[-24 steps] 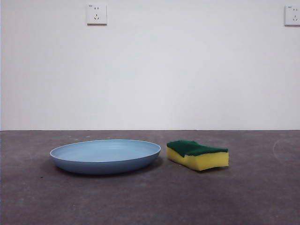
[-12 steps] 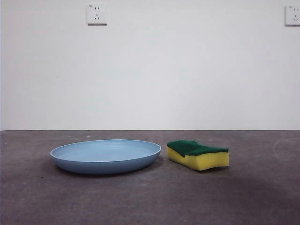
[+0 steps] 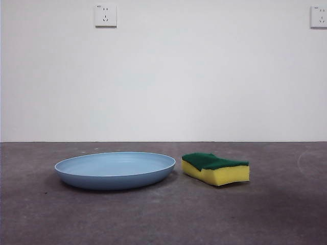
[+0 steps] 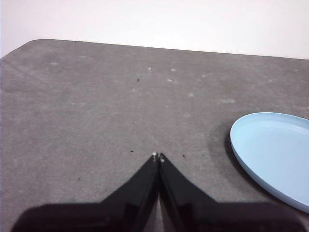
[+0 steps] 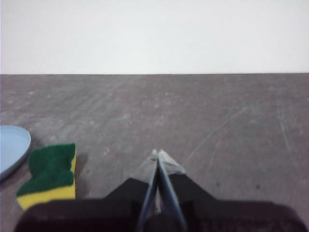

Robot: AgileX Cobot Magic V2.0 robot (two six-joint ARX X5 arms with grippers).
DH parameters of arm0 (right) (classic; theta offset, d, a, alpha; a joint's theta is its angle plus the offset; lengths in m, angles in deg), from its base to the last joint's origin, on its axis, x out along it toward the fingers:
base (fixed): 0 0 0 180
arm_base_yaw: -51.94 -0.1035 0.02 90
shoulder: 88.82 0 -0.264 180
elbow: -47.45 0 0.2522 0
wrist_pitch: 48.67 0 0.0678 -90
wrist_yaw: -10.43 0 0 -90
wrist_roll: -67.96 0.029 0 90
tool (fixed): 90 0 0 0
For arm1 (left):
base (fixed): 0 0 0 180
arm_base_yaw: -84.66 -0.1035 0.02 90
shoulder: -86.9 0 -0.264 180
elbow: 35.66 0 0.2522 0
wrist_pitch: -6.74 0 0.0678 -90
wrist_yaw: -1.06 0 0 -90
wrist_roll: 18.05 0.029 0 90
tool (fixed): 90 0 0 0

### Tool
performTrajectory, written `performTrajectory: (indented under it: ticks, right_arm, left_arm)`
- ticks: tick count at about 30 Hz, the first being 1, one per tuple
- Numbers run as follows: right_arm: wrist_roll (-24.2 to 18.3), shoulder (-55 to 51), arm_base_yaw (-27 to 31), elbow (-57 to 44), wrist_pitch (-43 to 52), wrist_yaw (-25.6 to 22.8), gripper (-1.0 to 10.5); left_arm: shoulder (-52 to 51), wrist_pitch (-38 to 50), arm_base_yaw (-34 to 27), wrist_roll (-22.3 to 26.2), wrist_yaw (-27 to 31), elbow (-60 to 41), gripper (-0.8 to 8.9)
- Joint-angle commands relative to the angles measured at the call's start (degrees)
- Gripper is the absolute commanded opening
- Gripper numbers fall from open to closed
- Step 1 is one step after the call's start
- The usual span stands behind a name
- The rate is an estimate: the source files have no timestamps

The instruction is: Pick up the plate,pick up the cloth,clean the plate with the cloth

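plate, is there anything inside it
Nothing shows inside the plate: the front view shows its far inner wall plain light blue, and the left wrist view shows bare surface. The near rim hides part of the floor. The sponge sits beside it.

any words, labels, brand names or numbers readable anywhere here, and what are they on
Nothing can be read.
Wall socket: a tiny dark mark at its top corner, too small to read.
Second wall socket: a similar tiny mark, also unreadable.
Plate: plain, no print.
Sponge: no print visible.
Table: only specks and scuffs.
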Motion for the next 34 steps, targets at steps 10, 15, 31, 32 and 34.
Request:
performTrajectory:
  ticks: [10, 15, 31, 32, 34]
  right_arm:
    - [10.1, 0.0, 0.1, -0.9, -5.0, -0.3, 0.0]
    - [10.0, 0.2, 0.1, -0.9, -5.0, -0.4, 0.0]
    - [10.0, 0.2, 0.1, -0.9, -5.0, -0.4, 0.0]
    - [10.0, 0.2, 0.1, -0.9, -5.0, -0.4, 0.0]
    - [10.0, 0.2, 0.1, -0.9, -5.0, -0.4, 0.0]
  left_arm:
    - [-0.2, 0.2, -0.2, -0.2, -0.1, -0.8, -0.03]
    - [-0.2, 0.2, -0.2, -0.2, -0.2, -0.8, -0.03]
    - [-0.2, 0.2, -0.2, -0.2, -0.2, -0.8, -0.03]
    - [-0.2, 0.2, -0.2, -0.2, -0.2, -0.8, -0.03]
    - [-0.2, 0.2, -0.2, -0.2, -0.2, -0.8, -0.03]
